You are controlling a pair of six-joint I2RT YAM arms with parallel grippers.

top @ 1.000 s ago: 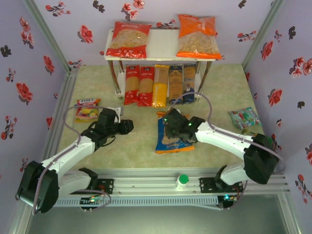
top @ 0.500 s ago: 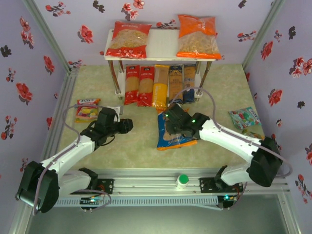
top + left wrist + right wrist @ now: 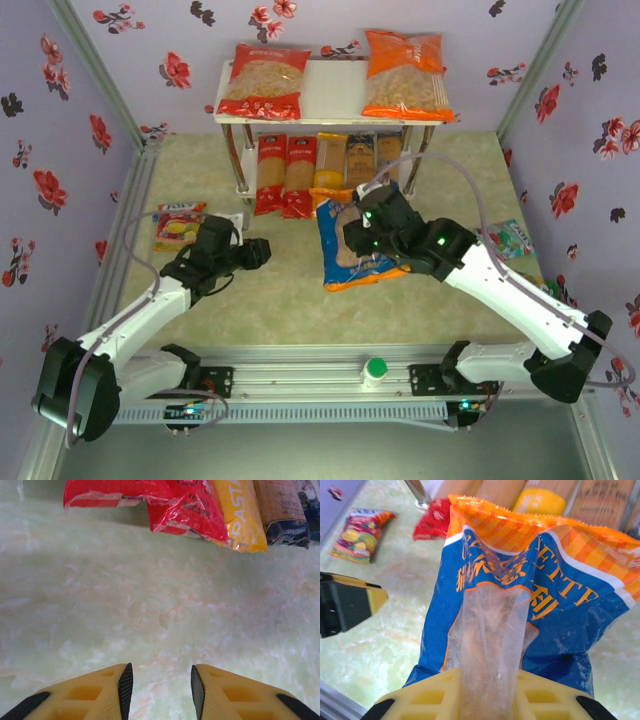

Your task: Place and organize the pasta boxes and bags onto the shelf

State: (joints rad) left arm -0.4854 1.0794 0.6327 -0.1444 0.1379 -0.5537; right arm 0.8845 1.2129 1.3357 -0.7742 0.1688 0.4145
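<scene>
Held thing: the blue bag (image 3: 340,258) is pinched by the right jaws through a fold of its clear film, as shown in the right wrist view. It is carried at the centre of the top view, just in front of the shelf (image 3: 335,92).
Right jaws: pressed together on the bag's film, with the right arm (image 3: 490,280) stretched toward the upper middle of the frame.
Left jaws: partly spread and holding nothing, above bare table (image 3: 280,300) at left centre. The left arm (image 3: 150,305) is judged the farther of the 2 from the slot.
Bag's long axis: roughly upper to lower in the top view, with the upper end leaning a little left. 1 orange end is pointed at the shelf, the other at the arm bases.
Table contact: it cannot be told whether the bag's lower end is clear of the table.
Deciding relation: the free slot lies toward the top of the frame from the right jaws, on the upper board between the red bag (image 3: 263,82) and the orange bag (image 3: 403,78).
Fit: the gap is judged tight for the bag's width, so an overlap with a neighbour is a risk.
Lower tier: 5 spaghetti packs (image 3: 328,160) are laid side by side, with their long axes pointed toward the bottom of the frame.
</scene>
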